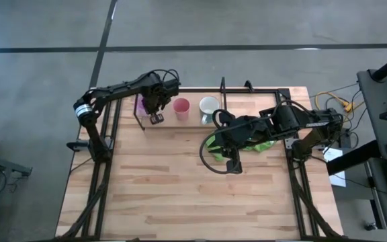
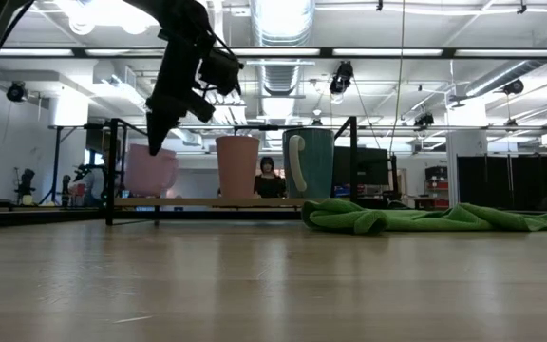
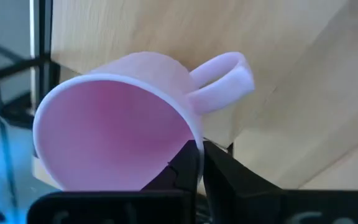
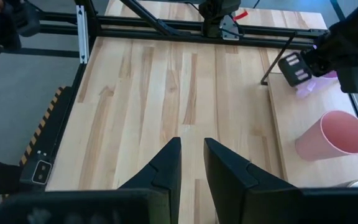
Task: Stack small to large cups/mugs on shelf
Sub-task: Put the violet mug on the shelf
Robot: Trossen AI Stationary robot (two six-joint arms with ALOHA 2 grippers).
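Note:
The lilac mug [image 1: 140, 105] is at the left end of the shelf [image 1: 170, 119], its handle [image 3: 229, 74] sticking out sideways. My left gripper [image 1: 154, 107] is shut on it from above. The red-pink cup [image 1: 181, 107] and the grey-white mug [image 1: 209, 106] stand upright on the shelf board to its right. In the low view the three stand in a row: lilac [image 2: 150, 171], red-pink [image 2: 237, 166], grey-white [image 2: 309, 163]. My right gripper [image 1: 234, 168] hangs over the table's middle, empty, its fingers a narrow gap apart [image 4: 192, 146]. My left gripper pinches the lilac mug's rim [image 3: 194, 146] a little to one side of the handle, one finger inside the mug and one outside. The fingers come from above, slanting down. The mug is upright with its base at the shelf board [image 2: 207, 201]; whether it rests there I cannot tell.
A green cloth [image 1: 244, 140] lies crumpled on the table right of the shelf, under my right arm. The shelf's black rods and upright loops [image 1: 223, 87] frame the board. Bare wood spreads over the table's near half [image 1: 180, 195].

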